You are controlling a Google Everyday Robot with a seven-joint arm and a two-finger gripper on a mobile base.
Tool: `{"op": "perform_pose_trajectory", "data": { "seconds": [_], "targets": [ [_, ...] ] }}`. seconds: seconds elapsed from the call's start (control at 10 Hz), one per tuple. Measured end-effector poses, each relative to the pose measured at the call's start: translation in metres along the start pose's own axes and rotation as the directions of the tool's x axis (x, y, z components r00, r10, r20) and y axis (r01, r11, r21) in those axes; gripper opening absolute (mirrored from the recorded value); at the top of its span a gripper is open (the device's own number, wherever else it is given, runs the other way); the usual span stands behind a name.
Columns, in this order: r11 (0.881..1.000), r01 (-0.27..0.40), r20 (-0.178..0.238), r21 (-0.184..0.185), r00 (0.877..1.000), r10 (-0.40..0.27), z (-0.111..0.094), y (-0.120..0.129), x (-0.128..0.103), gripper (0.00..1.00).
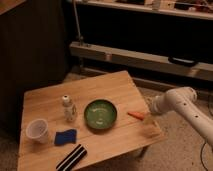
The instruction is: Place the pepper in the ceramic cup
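The pepper (135, 115) is a small orange-red tapered piece lying on the wooden table (105, 85) near its right edge, just right of the green bowl (100, 114). The ceramic cup (37, 129) is white and stands upright near the table's left front. My gripper (149, 120) hangs at the end of the white arm (182, 100), which reaches in from the right. It sits over the table's right edge, just right of and slightly in front of the pepper. I cannot tell whether it touches the pepper.
A small white bottle (68, 108) stands left of the bowl. A blue sponge (65, 136) lies beside the cup. A black striped object (71, 157) lies at the front edge. A dark shelf unit (140, 55) stands behind the table.
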Motion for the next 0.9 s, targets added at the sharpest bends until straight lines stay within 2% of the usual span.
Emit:
{"op": "perform_pose_trajectory", "data": {
  "seconds": [0.2,0.6,0.9],
  "targets": [
    [1.000,-0.004,-0.002,-0.008,1.000,0.004,0.001,0.001,-0.004,0.80],
    [0.999,-0.019,-0.015,-0.050,1.000,0.019,0.013,0.010,-0.030,0.80],
    [0.997,-0.006,-0.015,-0.072,1.000,0.005,0.020,0.011,-0.034,0.80]
  ]
}}
